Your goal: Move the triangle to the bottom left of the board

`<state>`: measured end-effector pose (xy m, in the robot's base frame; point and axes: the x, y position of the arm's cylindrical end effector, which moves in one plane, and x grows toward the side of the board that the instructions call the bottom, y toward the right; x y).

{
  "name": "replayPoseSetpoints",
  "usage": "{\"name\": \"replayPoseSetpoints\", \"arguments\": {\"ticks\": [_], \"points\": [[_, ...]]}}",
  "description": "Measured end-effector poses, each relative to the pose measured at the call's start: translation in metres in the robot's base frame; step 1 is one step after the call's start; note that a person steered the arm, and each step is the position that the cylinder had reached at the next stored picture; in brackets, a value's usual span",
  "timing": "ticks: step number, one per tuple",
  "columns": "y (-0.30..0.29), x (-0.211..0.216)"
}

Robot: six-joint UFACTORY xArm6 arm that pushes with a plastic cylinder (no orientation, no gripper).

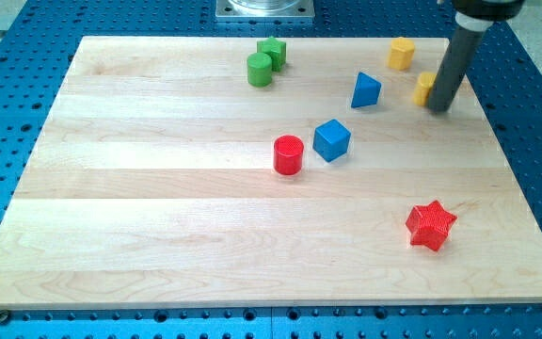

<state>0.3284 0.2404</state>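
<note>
Red star (pixel 431 226): closest to the view's bottom, on the view's right side of the board. It sits alone, well apart from the other blocks.
Red cylinder (pixel 289 154): near the middle of the board, standing up.
Blue cube (pixel 331 139): just beside the red cylinder, on its right and a little higher. The two look a tiny bit apart.
Blue triangle (pixel 366 90): this is the block to move. It sits in the upper right part of the board, above the blue cube, far from the bottom left corner.
My tip (pixel 439 107): it is down on the board at the view's right, to the right of the blue triangle and not touching it.
Jaws: the arm has none, only a dark rod, so nothing is pinched or held.
Yellow block by the rod (pixel 424 88): partly hidden behind the rod, right against it. I cannot tell its shape.
Green cylinder (pixel 260 69): near the view's top, left of the middle.
Green block (pixel 273 50): touching the green cylinder, just behind it. Its shape is hard to tell.
Yellow block at the top (pixel 401 53): far back on the right, near the top edge.
Wooden board (pixel 139 207): pale wood lying on a blue table with holes (pixel 7 113).
</note>
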Motion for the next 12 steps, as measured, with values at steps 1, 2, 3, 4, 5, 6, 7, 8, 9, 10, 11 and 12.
{"name": "replayPoseSetpoints", "arguments": {"ticks": [1, 2, 3, 4, 5, 6, 7, 8, 9, 10, 11, 12], "points": [[-0.026, -0.054], [-0.031, -0.024], [-0.053, -0.025], [-0.059, -0.032], [-0.069, -0.016], [-0.069, -0.016], [-0.069, -0.016], [-0.081, -0.012], [-0.123, -0.007], [-0.133, -0.005], [-0.131, -0.005], [-0.131, -0.005]]}}
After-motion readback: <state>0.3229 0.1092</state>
